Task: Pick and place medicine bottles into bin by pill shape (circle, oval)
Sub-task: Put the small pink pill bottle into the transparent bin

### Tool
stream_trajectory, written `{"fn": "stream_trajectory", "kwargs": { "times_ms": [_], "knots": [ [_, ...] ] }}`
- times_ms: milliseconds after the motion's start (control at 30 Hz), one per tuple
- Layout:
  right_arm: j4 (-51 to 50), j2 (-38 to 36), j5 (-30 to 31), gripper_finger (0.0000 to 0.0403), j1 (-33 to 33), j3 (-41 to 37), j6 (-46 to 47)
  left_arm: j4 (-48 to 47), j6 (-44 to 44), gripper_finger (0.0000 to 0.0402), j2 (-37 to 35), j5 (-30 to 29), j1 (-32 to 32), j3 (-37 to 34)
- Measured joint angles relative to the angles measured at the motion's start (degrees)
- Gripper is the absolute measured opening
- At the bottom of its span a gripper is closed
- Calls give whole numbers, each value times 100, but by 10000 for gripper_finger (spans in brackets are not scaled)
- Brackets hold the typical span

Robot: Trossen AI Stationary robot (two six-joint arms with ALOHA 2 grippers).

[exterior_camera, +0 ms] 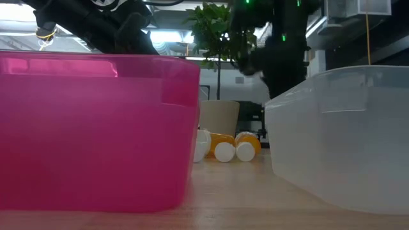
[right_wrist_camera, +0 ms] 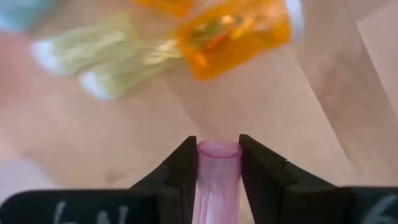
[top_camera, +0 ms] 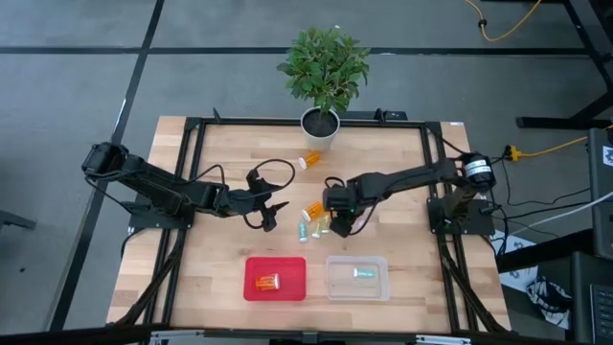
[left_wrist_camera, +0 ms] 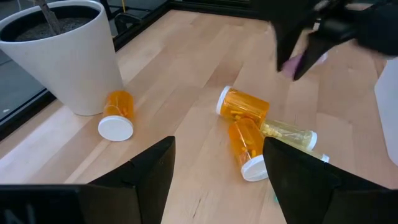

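My right gripper (right_wrist_camera: 218, 144) hangs above the table's middle (top_camera: 337, 222), shut on a pink medicine bottle (right_wrist_camera: 219, 171). Below and beside it lie a cluster of medicine bottles on their sides: two orange ones with white caps (left_wrist_camera: 244, 106) (left_wrist_camera: 250, 148), two pale yellow ones and a teal one. Another orange bottle (left_wrist_camera: 117, 114) lies next to the white plant pot (left_wrist_camera: 62, 56). My left gripper (top_camera: 275, 213) waits open, left of the cluster, with nothing between its fingers. The red bin (top_camera: 276, 278) has an orange bottle in it, and the clear bin (top_camera: 357, 278) a teal one. My right gripper pinches the pink bottle's side wall (right_wrist_camera: 219, 163) between its two fingers (right_wrist_camera: 184, 167). The fingers point down and lie across the bottle. The bottle lies roughly level in the hold, lifted clear of the table.
A potted plant (top_camera: 324, 69) stands at the table's far edge. The two bins sit side by side near the front edge, red on the left, clear on the right. Black frame rails (top_camera: 192, 192) run along the table's sides.
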Motion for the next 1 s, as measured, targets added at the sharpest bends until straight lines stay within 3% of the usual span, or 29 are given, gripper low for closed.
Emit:
{"fn": "stream_trajectory", "kwargs": {
  "times_ms": [167,400,733,1000],
  "knots": [
    [-847,0,273,109,345,789,-28,0,0,237,0,-1,1,0],
    [-1790,0,42,109,1058,1603,308,0,0,237,0,-1,0,0],
    [-1670,-2,-90,110,2224,1696,866,0,0,237,0,-1,0,0],
    [-1356,-2,-228,118,2512,1696,411,2,2,237,0,-1,1,0]
  ]
}}
